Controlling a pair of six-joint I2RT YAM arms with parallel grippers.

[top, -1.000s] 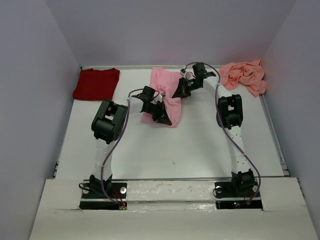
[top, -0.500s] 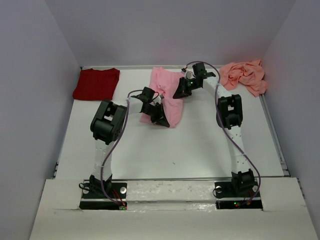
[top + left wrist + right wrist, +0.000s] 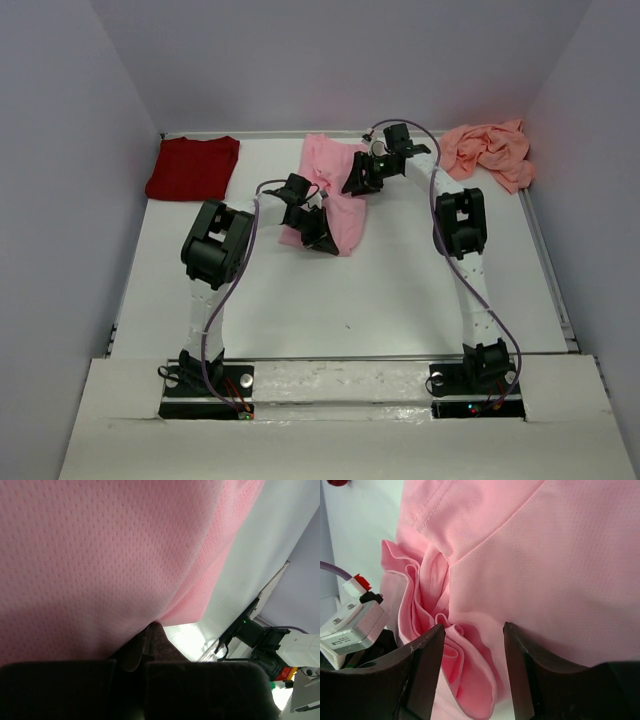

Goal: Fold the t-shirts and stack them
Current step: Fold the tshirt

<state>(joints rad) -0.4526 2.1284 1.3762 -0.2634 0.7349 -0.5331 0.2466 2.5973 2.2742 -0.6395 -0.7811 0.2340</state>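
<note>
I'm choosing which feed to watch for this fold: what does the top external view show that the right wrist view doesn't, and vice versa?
Only the top external view: the dark red t-shirt lying flat at far left, of which the wrist view catches at most a red sliver, and the salmon-pink t-shirt crumpled at far right. Only the right wrist view: a bunched ruffle of cloth and a stitched seam, close up. Both: the light pink t-shirt with the right gripper open over it.

Pink tee (image 3: 100, 555) (mesh) in left hand (image 3: 150, 636)
</note>
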